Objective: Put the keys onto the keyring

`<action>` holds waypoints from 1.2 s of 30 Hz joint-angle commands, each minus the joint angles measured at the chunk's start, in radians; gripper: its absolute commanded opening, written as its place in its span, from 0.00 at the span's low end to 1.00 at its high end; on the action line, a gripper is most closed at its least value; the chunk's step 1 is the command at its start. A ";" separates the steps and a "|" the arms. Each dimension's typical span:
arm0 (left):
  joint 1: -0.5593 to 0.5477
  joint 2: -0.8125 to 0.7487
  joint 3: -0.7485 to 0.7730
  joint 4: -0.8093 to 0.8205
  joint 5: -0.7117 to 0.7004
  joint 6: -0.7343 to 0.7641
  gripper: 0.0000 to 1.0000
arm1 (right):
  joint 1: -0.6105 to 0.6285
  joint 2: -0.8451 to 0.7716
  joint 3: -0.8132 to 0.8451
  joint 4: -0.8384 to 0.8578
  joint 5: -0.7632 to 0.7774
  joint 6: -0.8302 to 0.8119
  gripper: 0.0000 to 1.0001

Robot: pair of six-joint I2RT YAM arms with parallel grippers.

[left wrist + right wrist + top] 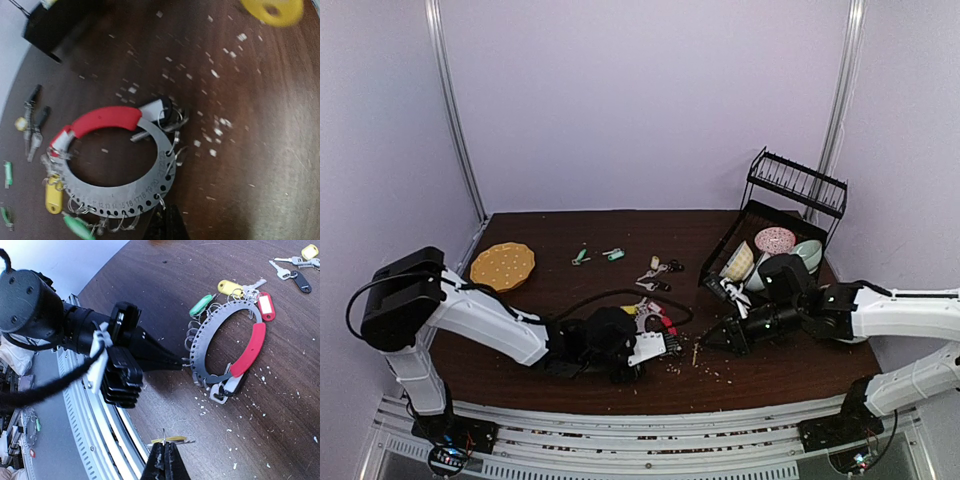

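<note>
Pinching the keyring (252,347) by a small wire loop on its holed grey rim, the left claw (182,363) holds it flat on the bench (280,430), those holes lying just ahead of the right claw (166,450), itself pressed together on a thin yellow-banded piece (173,439).

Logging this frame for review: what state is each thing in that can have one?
keyring: flat on table, tagged keys threaded on it.
left gripper: shut on small wire loop at keyring's rim.
right gripper: shut on small yellowish item.
loose keys: lying off the ring.
rack: holding bowls.
</note>
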 commanded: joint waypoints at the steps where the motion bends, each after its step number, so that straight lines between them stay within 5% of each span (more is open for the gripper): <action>1: 0.001 0.036 0.047 -0.101 0.277 -0.094 0.02 | -0.006 -0.004 -0.013 0.034 0.026 0.038 0.00; 3: -0.002 0.050 0.093 -0.173 0.408 -0.072 0.42 | -0.010 -0.021 -0.025 0.029 0.040 0.043 0.00; 4: -0.002 0.049 0.110 -0.204 0.473 -0.051 0.54 | -0.014 -0.033 -0.032 0.029 0.045 0.045 0.00; 6: 0.000 0.027 0.140 -0.278 0.566 0.018 0.63 | -0.022 -0.054 -0.041 0.022 0.053 0.048 0.00; 14: 0.232 0.096 0.439 -0.779 0.842 0.286 0.71 | -0.054 -0.073 -0.052 0.013 0.047 0.029 0.00; 18: 0.275 0.140 0.469 -0.781 0.623 0.393 0.72 | -0.068 -0.085 -0.053 -0.007 0.036 0.018 0.00; 25: 0.276 0.190 0.464 -0.628 0.641 0.512 0.75 | -0.086 -0.101 -0.088 0.020 0.016 0.027 0.00; 29: 0.261 0.269 0.578 -0.728 0.700 0.527 0.74 | -0.089 -0.085 -0.080 0.009 0.005 0.025 0.00; 36: 0.210 0.296 0.539 -0.757 0.618 0.546 0.74 | -0.092 -0.095 -0.104 0.040 0.011 0.033 0.00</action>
